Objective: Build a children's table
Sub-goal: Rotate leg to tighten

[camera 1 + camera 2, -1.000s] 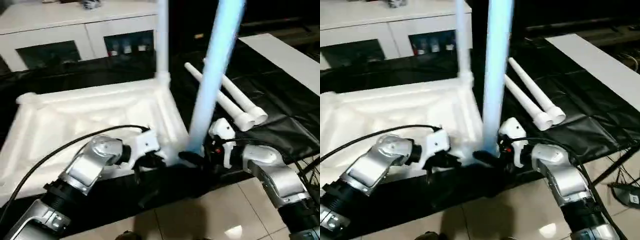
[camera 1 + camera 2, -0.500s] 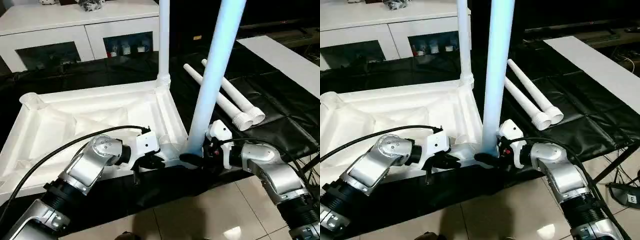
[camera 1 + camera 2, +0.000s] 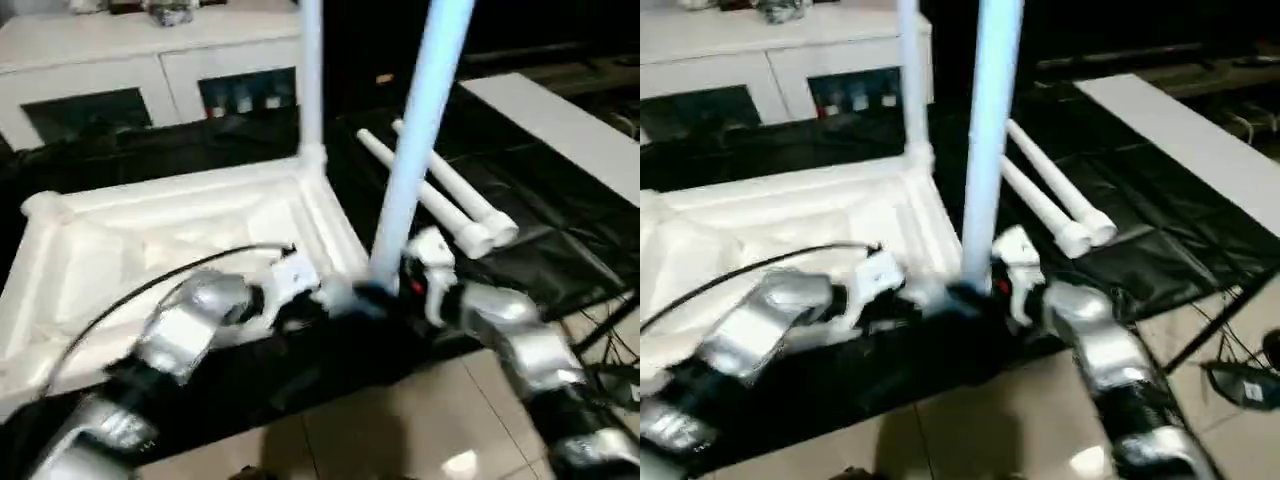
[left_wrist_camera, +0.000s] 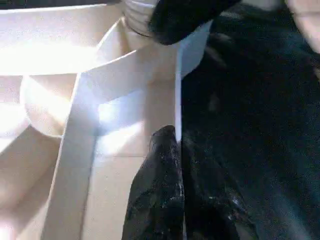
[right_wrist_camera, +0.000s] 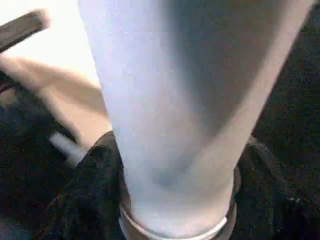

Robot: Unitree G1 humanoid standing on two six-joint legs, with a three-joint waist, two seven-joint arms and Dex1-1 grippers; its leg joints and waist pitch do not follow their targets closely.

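the upturned tabletop (image 3: 160, 240) lies on the black-covered surface (image 3: 560, 250). the left tool (image 4: 175, 170) is pinched closed on its near rim wall, just left of the corner socket. the upright leg (image 3: 415, 150) stands in that socket, long axis vertical, with the right tool (image 5: 175, 200) wrapped round its base, the nearer arm for seating it. two spare legs (image 3: 440, 195) lie further right.

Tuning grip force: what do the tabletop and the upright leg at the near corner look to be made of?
Tabletop: looks like moulded white plastic, thin ribbed walls on the underside, slight sheen. Upright leg: smooth white tapered tube, probably the same plastic, matte; whether it is hollow cannot be seen.
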